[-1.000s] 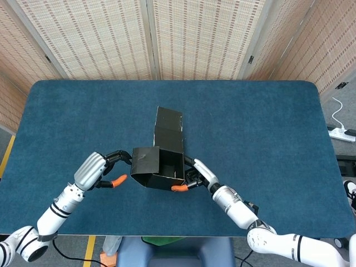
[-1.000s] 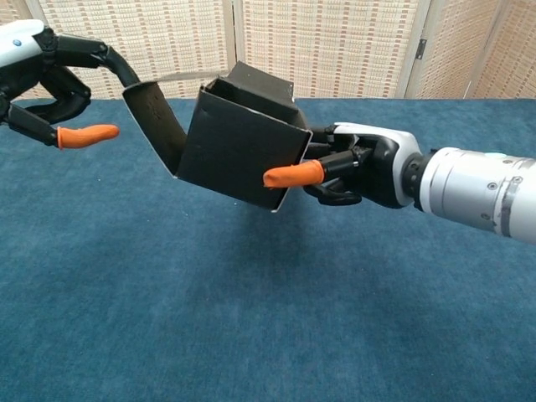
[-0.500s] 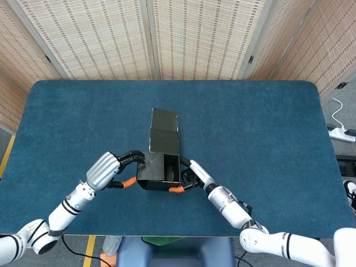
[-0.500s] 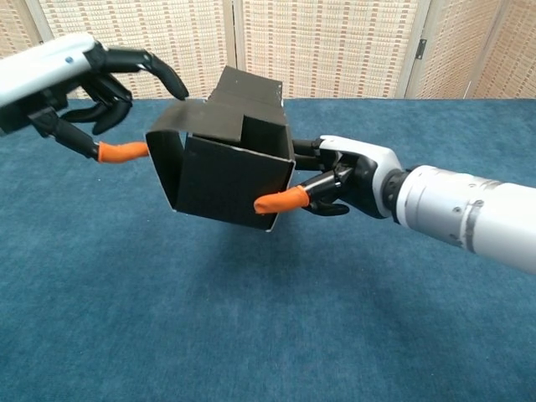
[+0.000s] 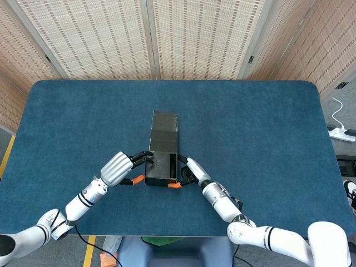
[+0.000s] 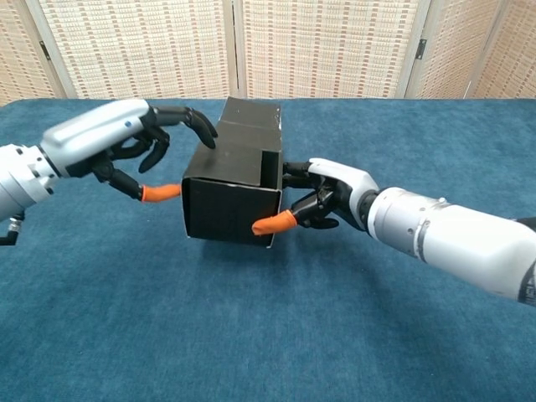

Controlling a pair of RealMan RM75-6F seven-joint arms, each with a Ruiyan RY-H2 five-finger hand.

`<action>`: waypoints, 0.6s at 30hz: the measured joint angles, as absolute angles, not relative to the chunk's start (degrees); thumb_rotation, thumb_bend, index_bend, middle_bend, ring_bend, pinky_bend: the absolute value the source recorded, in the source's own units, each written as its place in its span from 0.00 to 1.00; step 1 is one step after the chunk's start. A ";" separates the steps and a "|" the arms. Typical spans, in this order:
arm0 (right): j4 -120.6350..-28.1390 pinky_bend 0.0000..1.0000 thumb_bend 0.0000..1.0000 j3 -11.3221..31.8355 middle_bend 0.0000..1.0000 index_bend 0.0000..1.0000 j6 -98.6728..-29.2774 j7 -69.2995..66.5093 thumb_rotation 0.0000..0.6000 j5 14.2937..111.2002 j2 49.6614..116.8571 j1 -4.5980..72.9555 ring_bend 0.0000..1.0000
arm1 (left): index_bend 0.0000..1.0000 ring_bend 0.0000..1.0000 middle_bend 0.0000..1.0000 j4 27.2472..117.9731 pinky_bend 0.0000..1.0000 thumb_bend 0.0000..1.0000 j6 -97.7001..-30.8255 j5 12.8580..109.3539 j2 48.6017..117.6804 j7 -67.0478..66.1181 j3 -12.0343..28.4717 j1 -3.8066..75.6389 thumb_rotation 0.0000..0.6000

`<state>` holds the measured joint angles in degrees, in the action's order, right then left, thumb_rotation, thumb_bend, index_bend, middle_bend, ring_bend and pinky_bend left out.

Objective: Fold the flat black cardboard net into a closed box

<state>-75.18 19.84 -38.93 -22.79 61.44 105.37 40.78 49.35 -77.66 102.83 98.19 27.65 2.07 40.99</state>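
The black cardboard box is mostly folded up and stands low at the near middle of the blue table. Its long lid flap stretches away from me over the top. My left hand is at the box's left side: its fingertips rest on the top left edge and its orange thumb tip touches the folded-in left wall. My right hand pinches the box's right wall, orange thumb tip at the front corner and fingers behind. In the head view the box sits between the left hand and the right hand.
The blue table cloth runs wide on every side of the box. Woven screens stand behind the far edge. A white power strip lies on the floor at the right.
The left side flap has swung in against the box under my left hand. The box has levelled out and come down toward the table. Both hands have moved closer together.
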 measured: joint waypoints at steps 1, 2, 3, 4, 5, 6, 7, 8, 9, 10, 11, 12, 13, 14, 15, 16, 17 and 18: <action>-74.15 1.00 0.35 19.70 0.59 0.49 -38.92 -22.72 1.00 61.49 105.90 41.00 0.76 | 0.38 0.76 0.33 47.82 0.96 0.32 -77.65 102.96 99.03 28.02 1.74 41.17 1.00; -73.10 1.00 0.35 19.54 0.59 0.49 -38.88 -22.68 1.00 61.58 106.44 41.22 0.76 | 0.38 0.76 0.33 46.30 0.96 0.32 -77.63 103.08 99.87 28.42 1.39 41.33 1.00; -71.70 1.00 0.35 19.31 0.59 0.49 -38.83 -22.70 1.00 61.77 107.16 41.47 0.76 | 0.38 0.76 0.33 44.30 0.96 0.32 -77.59 103.25 100.97 28.92 0.89 41.51 1.00; -70.64 1.00 0.35 19.13 0.59 0.49 -38.80 -22.76 1.00 61.99 107.69 41.64 0.75 | 0.38 0.76 0.33 42.79 0.96 0.32 -77.55 103.37 101.77 29.26 0.49 41.62 1.00; -69.62 1.00 0.35 18.94 0.59 0.49 -38.77 -22.85 1.00 62.24 108.22 41.79 0.75 | 0.38 0.76 0.33 41.31 0.96 0.32 -77.52 103.49 102.56 29.59 0.10 41.73 1.00; -68.33 1.00 0.35 18.71 0.59 0.49 -38.77 -23.02 1.00 62.61 108.88 41.97 0.75 | 0.37 0.76 0.33 39.41 0.96 0.32 -77.47 103.64 103.58 30.02 -0.45 41.85 1.00; -67.42 1.00 0.35 18.54 0.59 0.49 -38.81 -23.16 1.00 62.94 109.35 42.08 0.75 | 0.37 0.76 0.33 38.05 0.96 0.32 -77.45 103.76 104.30 30.32 -0.85 41.93 1.00; -66.56 1.00 0.35 18.40 0.59 0.49 -38.89 -23.33 1.00 63.30 109.79 42.17 0.75 | 0.37 0.76 0.33 36.75 0.96 0.32 -77.45 103.87 104.98 30.59 -1.25 42.00 1.00; -65.50 1.00 0.35 18.23 0.59 0.49 -39.04 -23.65 1.00 63.83 110.34 42.26 0.75 | 0.37 0.76 0.33 35.13 0.96 0.32 -77.44 104.04 105.79 30.88 -1.82 42.09 1.00; -64.78 1.00 0.35 18.10 0.59 0.49 -39.22 -23.89 1.00 64.28 110.71 42.31 0.75 | 0.37 0.76 0.33 34.03 0.96 0.32 -77.48 104.17 106.33 31.06 -2.24 42.16 1.00; -64.13 1.00 0.35 17.95 0.59 0.49 -39.47 -24.08 1.00 64.80 111.03 42.35 0.75 | 0.37 0.76 0.33 33.04 0.96 0.32 -77.57 104.32 106.82 31.18 -2.66 42.23 1.00; -63.33 1.00 0.35 17.69 0.59 0.49 -39.85 -24.35 1.00 65.54 111.44 42.36 0.75 | 0.37 0.76 0.33 31.91 0.96 0.32 -77.73 104.54 107.35 31.25 -3.23 42.34 1.00; -62.80 1.00 0.35 17.46 0.59 0.49 -40.08 -24.63 1.00 66.07 111.73 42.34 0.75 | 0.37 0.76 0.33 31.21 0.96 0.32 -77.87 104.71 107.66 31.23 -3.66 42.44 1.00; -62.40 1.00 0.35 17.24 0.59 0.49 -40.25 -24.97 1.00 66.50 111.96 42.32 0.75 | 0.37 0.76 0.33 30.63 0.96 0.32 -78.01 104.87 107.91 31.18 -4.07 42.55 1.00; -61.96 1.00 0.35 16.96 0.59 0.49 -40.49 -25.35 1.00 67.07 112.19 42.28 0.75 | 0.37 0.76 0.33 30.04 0.95 0.32 -78.16 105.04 108.16 31.03 -4.52 42.72 1.00; -61.68 1.00 0.35 16.74 0.59 0.49 -40.68 -25.49 1.00 67.52 112.34 42.25 0.75 | 0.37 0.75 0.33 29.72 0.95 0.32 -78.24 105.16 108.26 30.83 -4.79 42.87 1.00; -61.49 1.00 0.35 16.53 0.59 0.49 -40.88 -25.65 1.00 67.95 112.47 42.20 0.75 | 0.37 0.75 0.33 29.51 0.95 0.32 -78.30 105.28 108.31 30.60 -5.04 43.01 1.00; -61.22 1.00 0.35 16.24 0.59 0.49 -41.15 -25.94 1.00 68.51 112.64 42.14 0.75 | 0.37 0.75 0.33 29.35 0.95 0.32 -78.42 105.41 108.34 30.28 -5.33 43.18 1.00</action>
<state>-61.22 16.24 -41.15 -25.94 68.51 112.64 42.14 29.35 -78.42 105.41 108.34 30.28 -5.33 43.18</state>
